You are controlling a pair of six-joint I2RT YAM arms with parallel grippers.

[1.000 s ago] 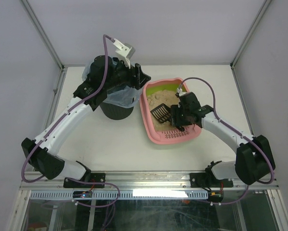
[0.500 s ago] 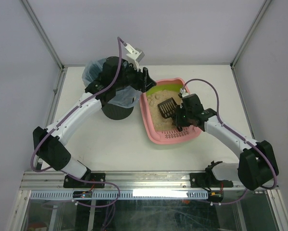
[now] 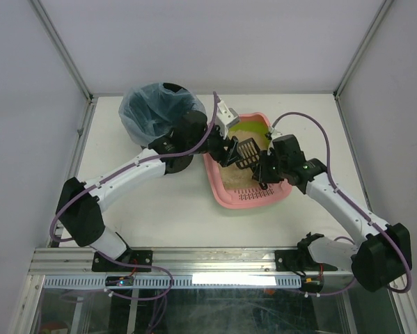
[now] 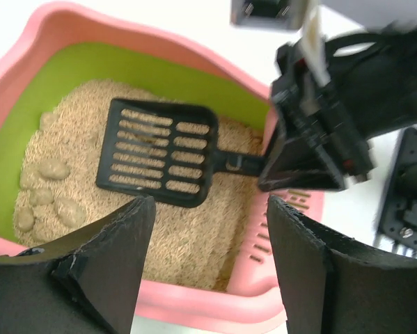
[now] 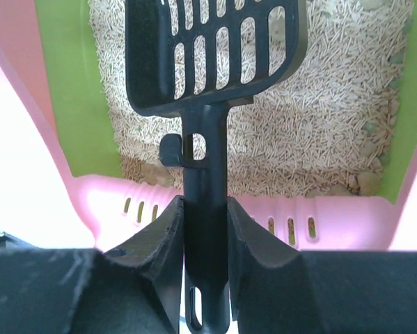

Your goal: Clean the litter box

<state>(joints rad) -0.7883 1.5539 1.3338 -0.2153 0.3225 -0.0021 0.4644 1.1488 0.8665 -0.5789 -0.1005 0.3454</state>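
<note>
Above the table [image 3: 159,205], right end effector [image 5: 207,209] grips scoop [image 5: 215,56], left end effector [image 4: 208,229] gapes.

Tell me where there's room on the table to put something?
Bare table lies between the two arms, in front of the bin and litter box. Busy above the litter: left pincer and right pincer crowd the scoop.

Litter box [image 3: 253,200] was pink outside and lime-green on the inner wall, with a row of slots in its pink ledge. Litter [image 4: 194,233] was tan. Scoop [image 3: 244,154] was black with a slotted grid. Bin bag [image 3: 149,111] was pale blue. Counter [image 3: 194,216] was white.
</note>
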